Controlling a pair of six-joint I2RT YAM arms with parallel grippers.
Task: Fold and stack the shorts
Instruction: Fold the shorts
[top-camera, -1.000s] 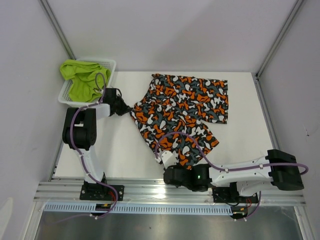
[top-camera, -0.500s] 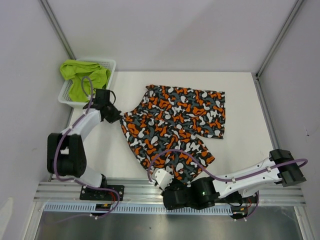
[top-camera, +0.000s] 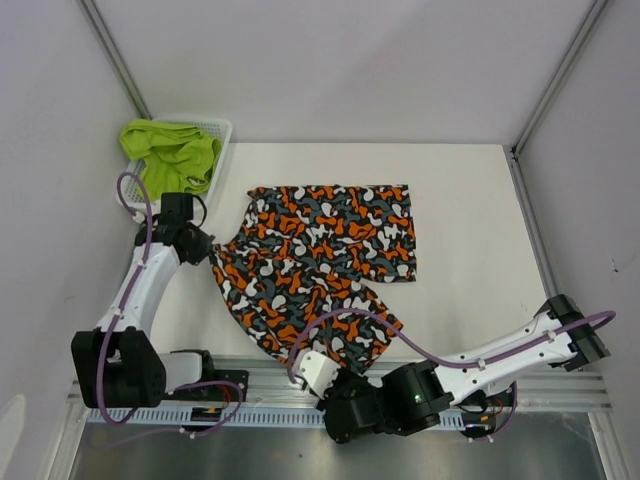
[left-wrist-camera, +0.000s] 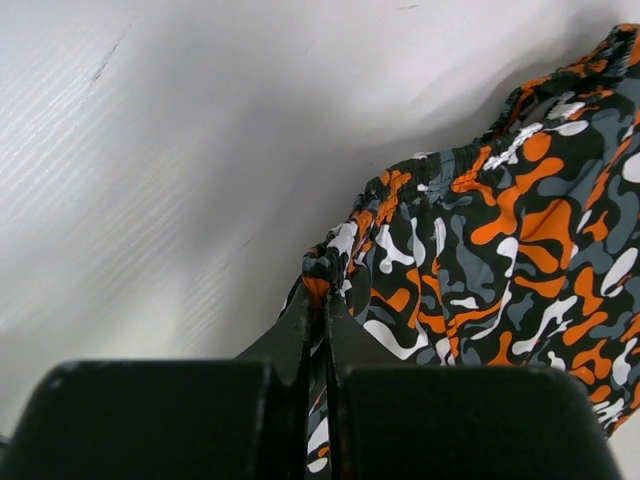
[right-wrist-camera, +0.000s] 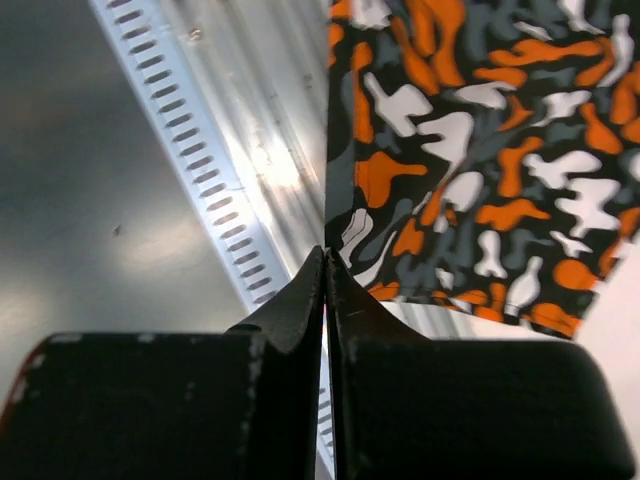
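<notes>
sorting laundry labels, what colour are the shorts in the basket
Those shorts are plain lime green, best seen in the top external view.

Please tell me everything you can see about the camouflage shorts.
The shorts are soft cloth with orange, black, white and grey blotches and a gathered elastic waistband. They lie spread, mostly flat, on the white table. The left jaws are shut on a waistband corner; the right jaws pinch another edge over the near rail.

No legible text (in any view)
</notes>
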